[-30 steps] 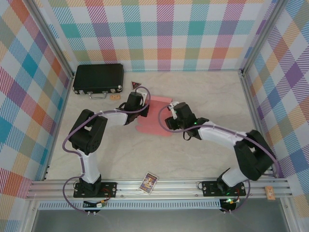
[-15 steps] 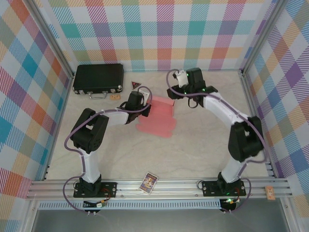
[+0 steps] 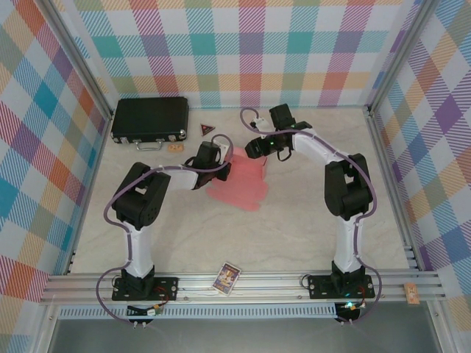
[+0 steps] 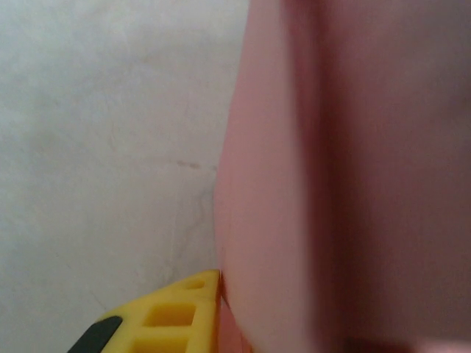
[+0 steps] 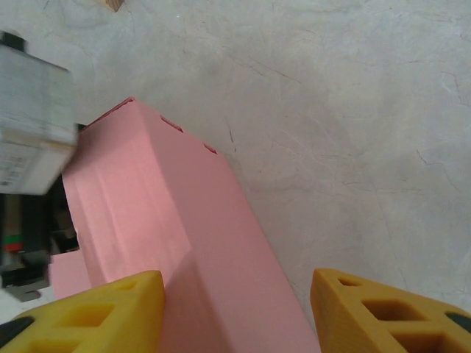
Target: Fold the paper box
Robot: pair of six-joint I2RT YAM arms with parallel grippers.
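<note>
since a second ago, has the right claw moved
Yes: the right claw moved toward the plaid back wall, from well nearer than the black latched hard case to almost level with it.

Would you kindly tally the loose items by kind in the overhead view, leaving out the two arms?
paper box, pink: 1
hard case, black: 1
picture card: 1
triangular piece, dark: 1
tan tags, small: 2
Total: 6
</note>
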